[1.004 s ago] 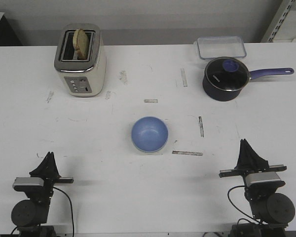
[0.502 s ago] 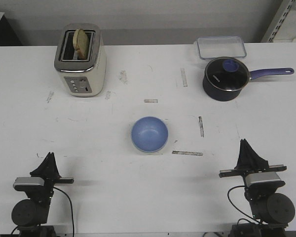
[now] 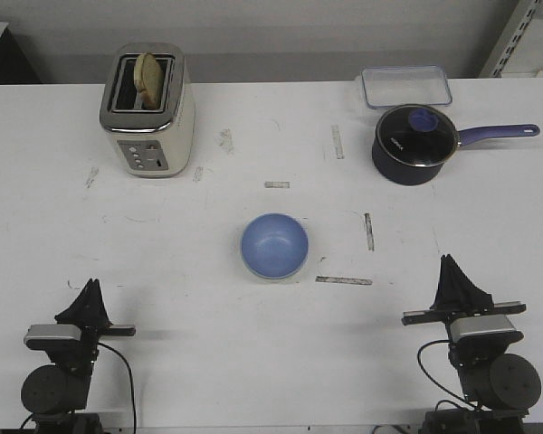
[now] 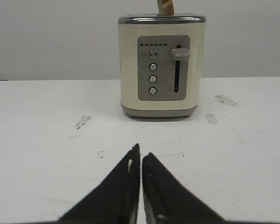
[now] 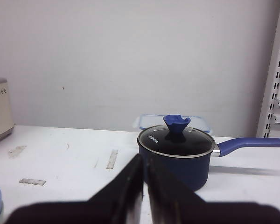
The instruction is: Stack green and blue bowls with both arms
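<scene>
Blue bowl (image 3: 274, 246) — a small, round, matte periwinkle one — sits mouth up near the middle of the white counter (image 3: 208, 334), with what looks like a pale green rim just showing beneath it, though I cannot tell for sure. Both black arms are at the near edge, well apart from the bowl: the left hand (image 3: 91, 286) points forward with its fingers pressed together, gripping nothing, and the right hand (image 3: 448, 263) is likewise closed and empty. Farther back on the left stands a cream toaster (image 3: 147, 110) with a slice of bread in one slot; back right, a dark saucepan with a glass lid and purple handle (image 3: 416, 143) — just behind it, a clear plastic container (image 3: 406, 87).
</scene>
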Controlling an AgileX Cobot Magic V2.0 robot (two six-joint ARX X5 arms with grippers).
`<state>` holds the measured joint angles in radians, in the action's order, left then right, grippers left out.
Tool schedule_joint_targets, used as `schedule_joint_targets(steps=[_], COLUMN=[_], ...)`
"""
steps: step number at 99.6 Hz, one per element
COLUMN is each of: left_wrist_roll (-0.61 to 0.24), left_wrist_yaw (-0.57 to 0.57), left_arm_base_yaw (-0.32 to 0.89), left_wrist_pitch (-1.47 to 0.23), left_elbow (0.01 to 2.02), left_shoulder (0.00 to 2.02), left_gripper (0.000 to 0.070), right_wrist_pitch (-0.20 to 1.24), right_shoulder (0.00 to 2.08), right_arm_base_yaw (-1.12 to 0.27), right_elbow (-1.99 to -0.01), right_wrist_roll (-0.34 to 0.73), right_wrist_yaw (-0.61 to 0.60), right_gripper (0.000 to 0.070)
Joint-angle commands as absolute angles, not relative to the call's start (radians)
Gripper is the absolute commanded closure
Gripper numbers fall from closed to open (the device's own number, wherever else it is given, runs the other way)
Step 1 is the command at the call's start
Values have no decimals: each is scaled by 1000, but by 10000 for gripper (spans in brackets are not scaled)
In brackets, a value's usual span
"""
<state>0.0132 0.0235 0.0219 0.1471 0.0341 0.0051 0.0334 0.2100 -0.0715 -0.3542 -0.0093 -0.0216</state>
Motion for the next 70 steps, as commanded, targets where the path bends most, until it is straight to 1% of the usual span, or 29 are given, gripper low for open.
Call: schedule_joint_targets(steps=[1, 16, 26, 40, 70], left_wrist_roll=[22, 22, 22, 22, 22], left_wrist_yaw=[27, 27, 27, 27, 27], left_arm_base_yaw=[21, 21, 21, 21, 21], left_wrist_pitch=[158, 158, 158, 157, 158], left_elbow=[12, 12, 12, 12, 12], left_shoulder=[3, 3, 3, 3, 3], left_gripper=[698, 698, 698, 698, 698], right_wrist_pitch=[22, 27, 25, -19, -30], right_shoulder=[208, 196, 179, 131, 11], right_arm_base_yaw=[-73, -67, -31, 14, 20], right_elbow=[-357, -351, -327, -230, -42], right_wrist_roll=[3, 3, 2, -1, 0], right_wrist_yaw=[-19, -19, -34, -59, -52], right_gripper=[694, 694, 694, 694, 694])
